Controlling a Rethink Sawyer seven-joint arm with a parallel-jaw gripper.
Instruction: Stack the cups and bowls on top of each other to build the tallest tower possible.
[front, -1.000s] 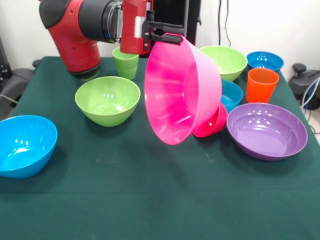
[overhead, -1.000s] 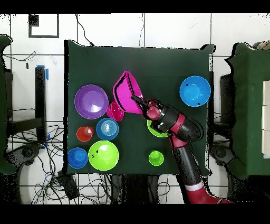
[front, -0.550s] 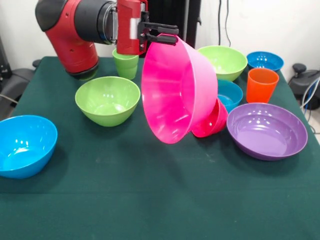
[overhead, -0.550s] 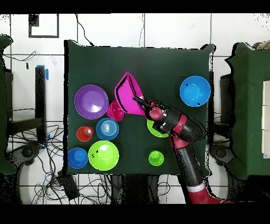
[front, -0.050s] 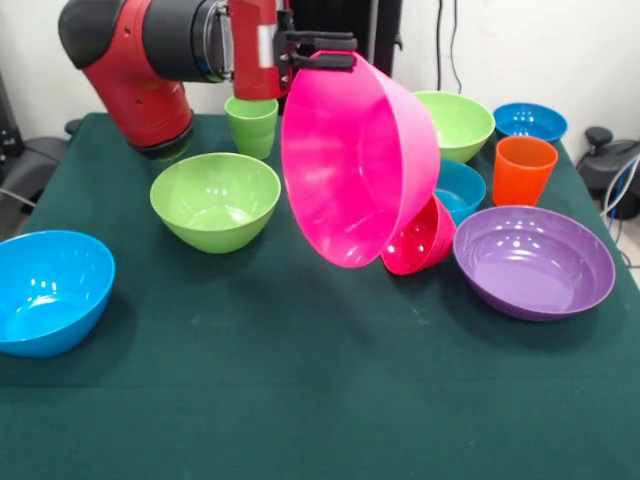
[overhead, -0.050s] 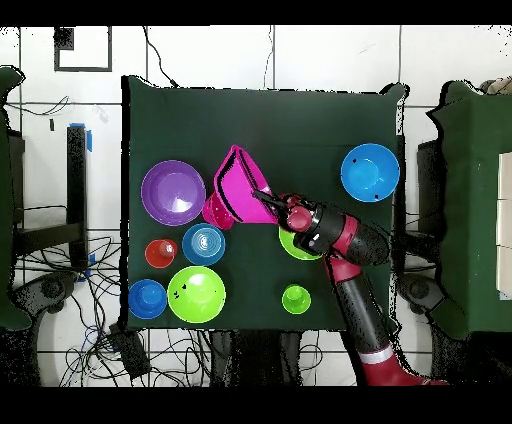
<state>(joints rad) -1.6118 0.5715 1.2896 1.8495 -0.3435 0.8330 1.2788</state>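
My gripper (front, -0.050s: 322, 58) is clamped on the rim of the big pink bowl (front, -0.050s: 355, 165), so it hangs tilted on edge, clear of the table (front, -0.050s: 300, 400). It hovers just beside the small red-pink bowl (front, -0.050s: 420, 243), between the lime green bowl (front, -0.050s: 215, 198) and the purple bowl (front, -0.050s: 533, 260), because I need it lifted free to carry to a stacking spot.

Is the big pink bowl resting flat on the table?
No: the gripper holds the big pink bowl by its rim, tilted on its side.

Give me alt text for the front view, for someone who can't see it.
A red robot arm's hand grips the rim of a big pink bowl, holding it tilted on edge above a green table. Around it sit green, blue, purple and small red bowls, plus a green cup and an orange cup.
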